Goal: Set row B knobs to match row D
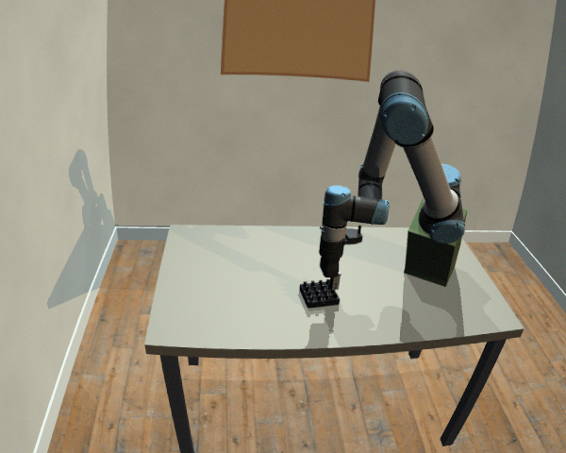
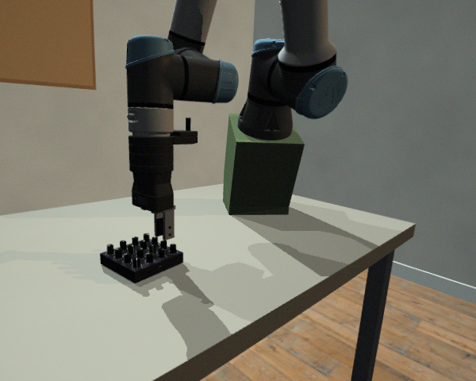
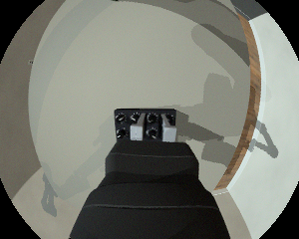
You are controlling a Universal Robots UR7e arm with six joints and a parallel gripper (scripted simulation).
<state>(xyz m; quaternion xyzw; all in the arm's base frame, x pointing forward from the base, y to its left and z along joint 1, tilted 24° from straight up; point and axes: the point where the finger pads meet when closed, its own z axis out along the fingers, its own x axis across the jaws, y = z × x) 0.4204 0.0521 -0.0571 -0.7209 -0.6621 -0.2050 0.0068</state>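
Observation:
The black knob box [image 1: 322,304] [image 2: 158,268] [image 3: 145,111] stands flat on the table, with rows of short black knobs on top. In the wrist view two rows show, partly behind the fingers, and the gripper body hides the rest. White lines show on some knobs, but they are too small to read as marks, and so are the printed names. My gripper [image 1: 333,288] [image 2: 163,237] [image 3: 152,120] points straight down, partly open, low over the knobs near one edge of the box. In the wrist view a knob [image 3: 151,133] shows in the gap between the fingers; no finger visibly touches it.
The box stands on a pale table [image 1: 224,311] [image 2: 45,320]. The green block [image 1: 429,253] [image 2: 262,180] under the arm's base stands behind and to the right of the box. Shadows of the arm fall across the table beside the box.

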